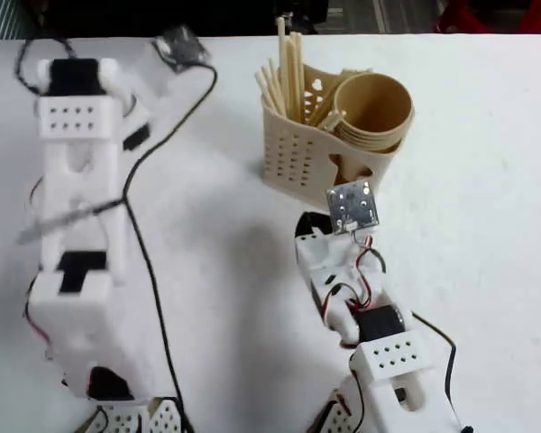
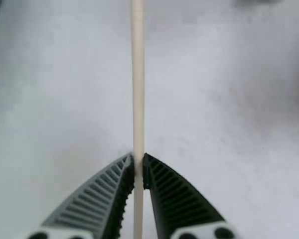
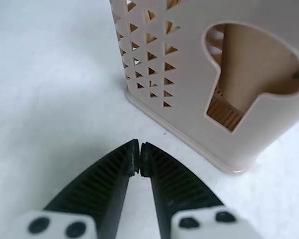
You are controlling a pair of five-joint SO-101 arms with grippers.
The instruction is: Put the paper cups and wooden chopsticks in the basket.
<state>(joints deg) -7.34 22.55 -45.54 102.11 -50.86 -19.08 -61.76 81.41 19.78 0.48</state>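
Chopstick, pale slender wood: left gripper jaws are pinching it.
Basket, beige perforated plastic: holding stacked tan paper cups.
Right gripper: jaws pressing together, hovering near basket.

We log the left gripper clamped on a chopstick. The right gripper sits low, tips apparently touching.

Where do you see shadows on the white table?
High view: a soft grey shadow lies on the table beside the basket. Right wrist view: the table looks greyer near the right hand. Left wrist view: no clear shadow beside the chopstick.
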